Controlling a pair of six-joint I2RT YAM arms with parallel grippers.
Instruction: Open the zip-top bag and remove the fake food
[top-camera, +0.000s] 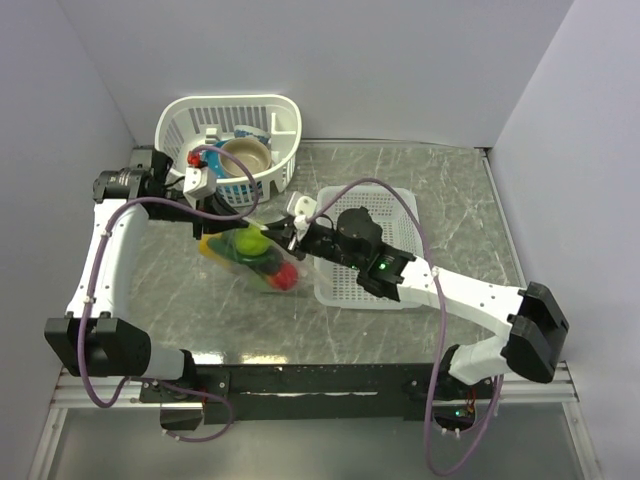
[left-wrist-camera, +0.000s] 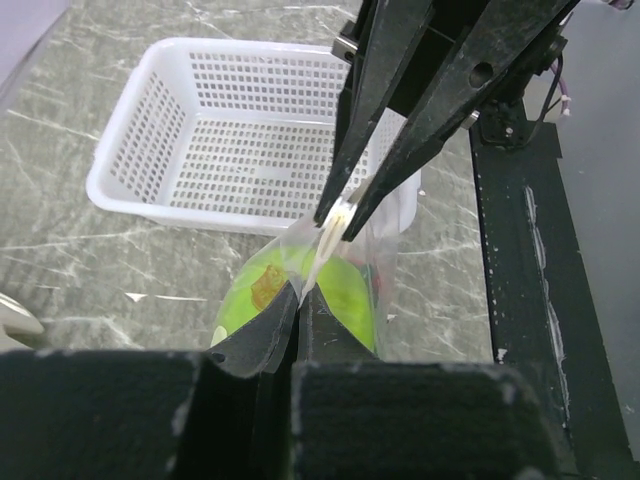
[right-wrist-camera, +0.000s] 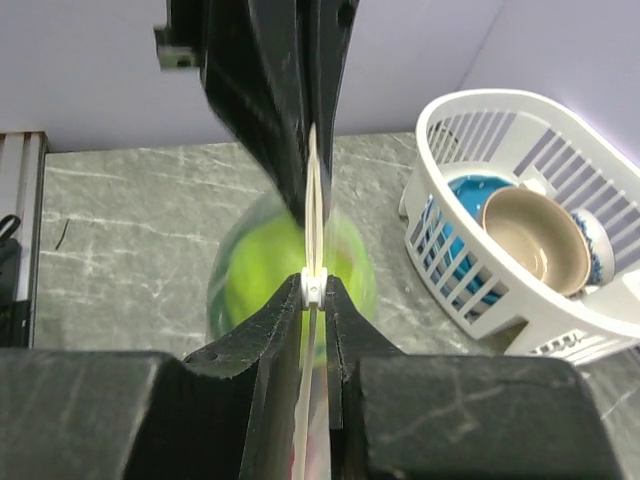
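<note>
Left jaws and right jaws meet tip to tip above the desk (top-camera: 450, 180), both closed down narrow on the zip strip (right-wrist-camera: 313, 200) of the zip-top bag (top-camera: 262, 262). In the left wrist view the left jaws pinch the film from below while the right jaws come in from above, and the strip shows between the two sets of tips. In the right wrist view the strip is seen edge-on, a thin pale line running from the right jaws straight to the left jaws. The strip's long axis therefore lies along the line joining the two arms, and neither arm is nearer – each already has it. Whether each pair holds one lip or both lips together cannot be told.

From the pinch the bag trails toward the near edge and to the right. Its mouth points up at the jaws, and its body slants down to the fake food (top-camera: 250, 243), where lime-green sits highest and a red piece (top-camera: 288, 277) lowest. Whether the bottom rests on the desk is unclear.

The likely next step is to part the lips – a pull along the strip, not across it. The white mesh tray (top-camera: 400, 215) lies just right of the bag, and a round basket (top-camera: 170, 130) stands behind it.
</note>
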